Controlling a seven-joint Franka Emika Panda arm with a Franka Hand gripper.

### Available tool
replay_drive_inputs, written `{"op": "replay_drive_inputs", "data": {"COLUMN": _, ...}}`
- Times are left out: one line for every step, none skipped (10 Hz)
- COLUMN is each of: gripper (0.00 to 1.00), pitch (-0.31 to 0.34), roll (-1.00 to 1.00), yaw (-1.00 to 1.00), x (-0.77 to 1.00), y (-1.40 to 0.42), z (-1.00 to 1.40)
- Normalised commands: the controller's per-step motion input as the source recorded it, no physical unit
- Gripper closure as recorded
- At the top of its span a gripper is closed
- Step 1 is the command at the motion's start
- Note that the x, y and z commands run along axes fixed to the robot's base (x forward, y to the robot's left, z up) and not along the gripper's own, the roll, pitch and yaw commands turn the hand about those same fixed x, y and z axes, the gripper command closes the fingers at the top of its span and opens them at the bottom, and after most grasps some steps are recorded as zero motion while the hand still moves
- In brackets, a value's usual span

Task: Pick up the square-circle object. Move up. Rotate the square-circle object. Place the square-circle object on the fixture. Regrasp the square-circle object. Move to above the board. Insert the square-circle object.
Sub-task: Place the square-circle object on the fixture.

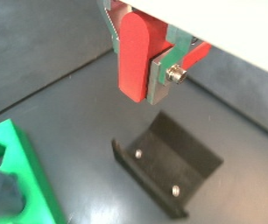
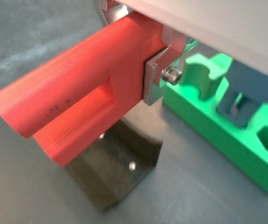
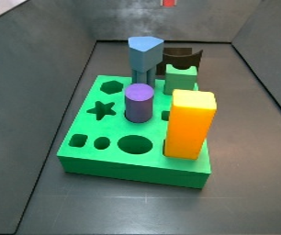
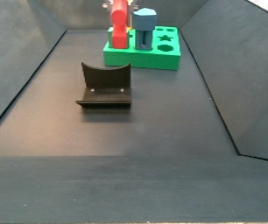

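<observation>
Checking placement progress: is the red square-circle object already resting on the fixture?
No: in a side view the square-circle object hangs in the gripper, above the empty fixture.

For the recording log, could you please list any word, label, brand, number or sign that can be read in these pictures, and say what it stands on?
None: no readable text shows in any view.
The square-circle object, held in the hand above the floor near the fixture, bears only faint dark specks in a wrist view, too small to read.
The board, the yellow block and the purple cylinder are plain.
</observation>
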Motion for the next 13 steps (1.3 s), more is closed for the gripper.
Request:
{"op": "replay_drive_inputs", "data": {"gripper": 1.00, "pitch": 0.012, "roll": -1.00, "yaw": -0.06, "x": 0.60, "y": 0.01, "z": -0.02}}
{"op": "replay_drive_inputs", "data": {"gripper": 1.00, "pitch": 0.034, "roll": -1.00, "yaw": -0.06, "x": 0.52, "y": 0.02, "z": -0.01}}
{"op": "replay_drive_inputs", "data": {"gripper": 1.00, "pitch": 0.055, "roll": -1.00, "yaw": -0.07, "x": 0.43, "y": 0.04, "z": -0.01}}
{"op": "replay_drive_inputs", "data": {"gripper": 1.00, "pitch": 0.065, "roll": -1.00, "yaw": -0.07, "x": 0.37, "y": 0.04, "z": -0.02}}
{"op": "replay_drive_inputs", "data": {"gripper": 1.00, "pitch": 0.076, "roll": -1.00, "yaw": -0.08, "x": 0.31, "y": 0.04, "z": -0.01}}
{"op": "replay_drive_inputs", "data": {"gripper": 1.00, "pitch": 0.090, "roll": -1.00, "yaw": -0.10, "x": 0.22, "y": 0.05, "z": -0.02}}
{"op": "replay_drive_inputs", "data": {"gripper": 1.00, "pitch": 0.097, "roll": -1.00, "yaw": -0.10, "x": 0.18, "y": 0.05, "z": -0.02}}
{"op": "replay_drive_inputs", "data": {"gripper": 1.00, "pitch": 0.102, "roll": -0.92, "yaw": -0.12, "x": 0.08, "y": 0.05, "z": -0.02}}
{"op": "replay_drive_inputs", "data": {"gripper": 1.00, "pitch": 0.085, "roll": -0.81, "yaw": -0.12, "x": 0.06, "y": 0.05, "z": -0.01}}
{"op": "replay_drive_inputs", "data": {"gripper": 1.00, "pitch": 0.061, "roll": -0.63, "yaw": -0.12, "x": 0.06, "y": 0.04, "z": -0.01}}
{"op": "replay_drive_inputs", "data": {"gripper": 1.00, "pitch": 0.049, "roll": -0.39, "yaw": -0.11, "x": 0.08, "y": 0.04, "z": -0.02}}
{"op": "replay_drive_inputs", "data": {"gripper": 1.00, "pitch": 0.046, "roll": -0.24, "yaw": -0.10, "x": 0.08, "y": 0.04, "z": -0.01}}
{"op": "replay_drive_inputs", "data": {"gripper": 1.00, "pitch": 0.217, "roll": -1.00, "yaw": -0.02, "x": 0.13, "y": 0.13, "z": -1.00}}
